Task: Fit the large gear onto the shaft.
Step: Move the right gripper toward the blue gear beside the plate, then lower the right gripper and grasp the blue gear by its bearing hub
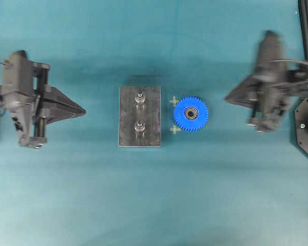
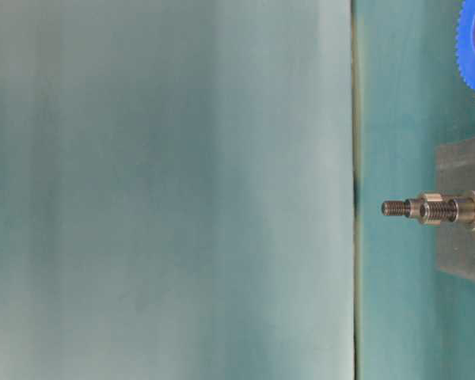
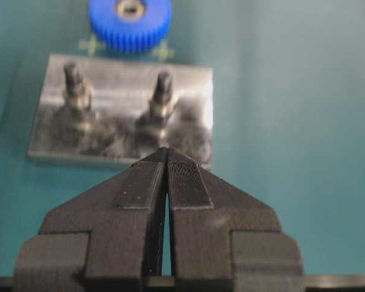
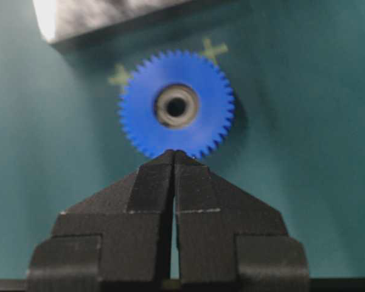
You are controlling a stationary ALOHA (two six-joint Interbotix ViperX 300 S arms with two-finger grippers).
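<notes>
Overhead view: bright blue plastic toothed gear (image 1: 191,114) lies flat mid-worktop, just right of the dark grey metal plate (image 1: 139,116) carrying two upright silver pegs (image 1: 140,97), between two yellow cross marks (image 1: 174,101); left hand (image 1: 82,110) and right hand (image 1: 227,96) both pressed together, well apart from it

Even, soft light all round, with blur in patches.

Overhead, the right gripper (image 1: 231,96) smears with motion blur while the large gear (image 1: 191,114) reads crisp. At the left wrist, the plate (image 3: 123,112) and pegs go soft; glare whitens the plate's corner (image 4: 47,17) at the right wrist, faint shadow beside the gear.
</notes>
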